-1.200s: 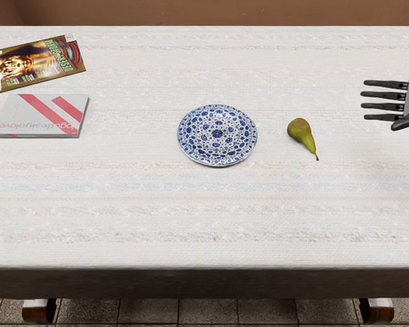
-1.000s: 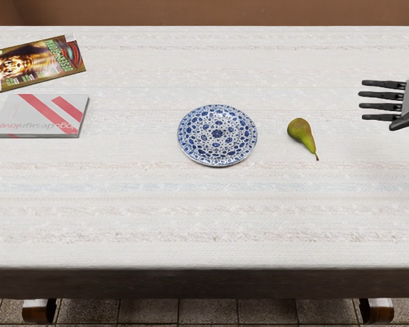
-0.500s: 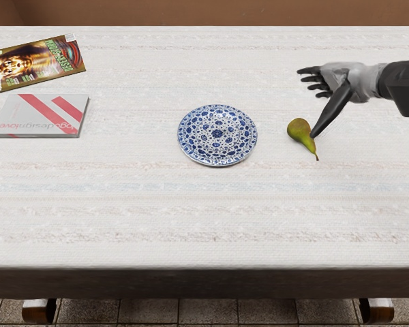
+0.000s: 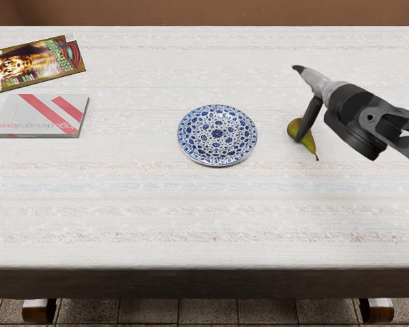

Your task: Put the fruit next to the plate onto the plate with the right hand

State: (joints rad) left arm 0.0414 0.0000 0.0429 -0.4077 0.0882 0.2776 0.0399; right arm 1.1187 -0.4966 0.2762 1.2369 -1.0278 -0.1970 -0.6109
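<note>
Head view showed the right hand reaching in from the 3 o'clock edge of the table, its dark arm slanting across the cloth. The hand was open and held nothing: the fingers stretched out toward 10 o'clock, while the thumb hung straight down in front of the pear. Whether the thumb touched the fruit could not be told. The pear lay on the table at 3 o'clock from the blue-patterned plate, near it but apart. A red-striped book lay well off at the plate's 9 o'clock, a magazine at its 10 o'clock.
</note>
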